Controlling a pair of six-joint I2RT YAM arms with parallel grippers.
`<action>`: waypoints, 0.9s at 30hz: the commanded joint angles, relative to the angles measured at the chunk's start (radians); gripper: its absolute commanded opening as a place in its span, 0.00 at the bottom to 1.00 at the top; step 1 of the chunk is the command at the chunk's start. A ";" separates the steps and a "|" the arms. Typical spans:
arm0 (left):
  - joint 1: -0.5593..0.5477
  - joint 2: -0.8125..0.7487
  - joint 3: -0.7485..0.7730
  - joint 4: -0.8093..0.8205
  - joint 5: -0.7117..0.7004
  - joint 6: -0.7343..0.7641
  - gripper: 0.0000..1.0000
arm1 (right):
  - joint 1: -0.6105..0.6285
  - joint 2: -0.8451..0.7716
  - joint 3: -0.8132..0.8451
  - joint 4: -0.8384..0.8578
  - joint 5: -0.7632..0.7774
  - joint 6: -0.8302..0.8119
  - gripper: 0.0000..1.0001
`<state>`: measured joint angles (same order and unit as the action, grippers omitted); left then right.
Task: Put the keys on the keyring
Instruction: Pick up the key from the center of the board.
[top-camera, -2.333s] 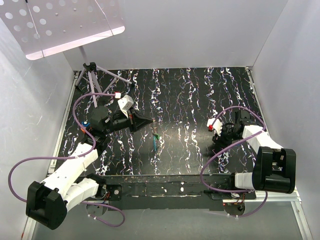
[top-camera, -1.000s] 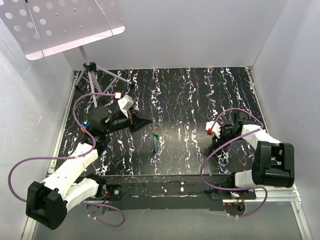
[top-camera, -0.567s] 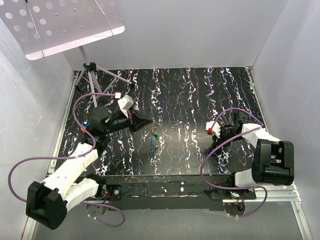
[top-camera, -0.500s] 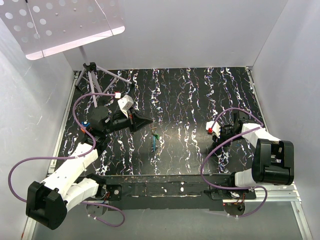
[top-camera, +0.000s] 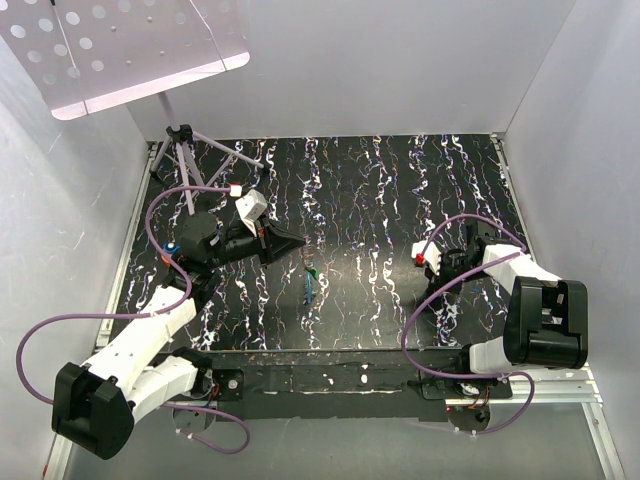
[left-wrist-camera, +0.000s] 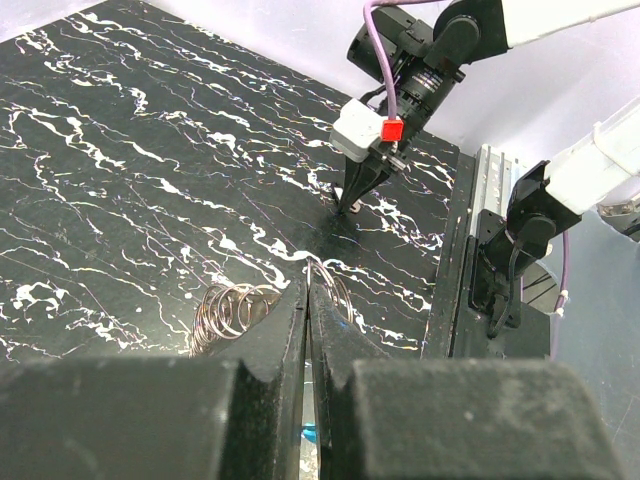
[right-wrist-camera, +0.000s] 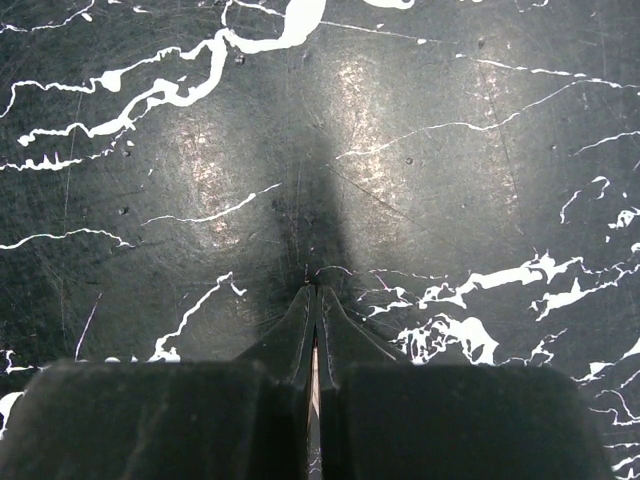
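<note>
The left tool (top-camera: 298, 240) is held well above the black, white-veined marble-pattern desk (top-camera: 380, 190), pointing toward the middle, its two dark fingers (left-wrist-camera: 270, 340) pressed together. In the left wrist view the thin silvery wire keyring (left-wrist-camera: 235, 308) sits right at that tip. Its coiled loops bunch to one side of the closed fingers and a single strand arcs out on the other, so the tool appears clamped on the wire. The small metal keys with teal-green and blue plastic heads (top-camera: 312, 281) hang in the air from the left tool's tip, well apart from the right arm. The right tool (top-camera: 436, 266) stands steeply nose-down at the right side of the desk, with a small red tag (left-wrist-camera: 392, 128) on the white block above it. The left wrist view shows its tip (left-wrist-camera: 350, 200) at or just above the surface. From the right wrist camera its fingers (right-wrist-camera: 335, 330) are together over bare desk, with only a pale sliver in the seam between them, and I cannot tell what that sliver is. A small tripod with pale legs (top-camera: 180, 150) stands at the far left corner, under a white perforated panel (top-camera: 110, 50).
</note>
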<state>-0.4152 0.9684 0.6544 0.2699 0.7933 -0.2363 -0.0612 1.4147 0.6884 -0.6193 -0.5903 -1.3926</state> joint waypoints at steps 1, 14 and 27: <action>0.001 -0.028 0.040 0.034 0.003 0.000 0.00 | 0.004 0.006 0.062 -0.036 0.004 0.049 0.01; 0.001 -0.025 0.036 0.055 0.021 -0.012 0.00 | 0.004 0.009 0.296 -0.154 -0.227 0.407 0.01; 0.001 -0.008 0.007 0.169 0.087 -0.061 0.00 | 0.003 0.113 0.727 -0.453 -0.603 0.713 0.01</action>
<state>-0.4152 0.9714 0.6540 0.3618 0.8486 -0.2806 -0.0586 1.5135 1.3102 -0.9455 -1.0229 -0.8146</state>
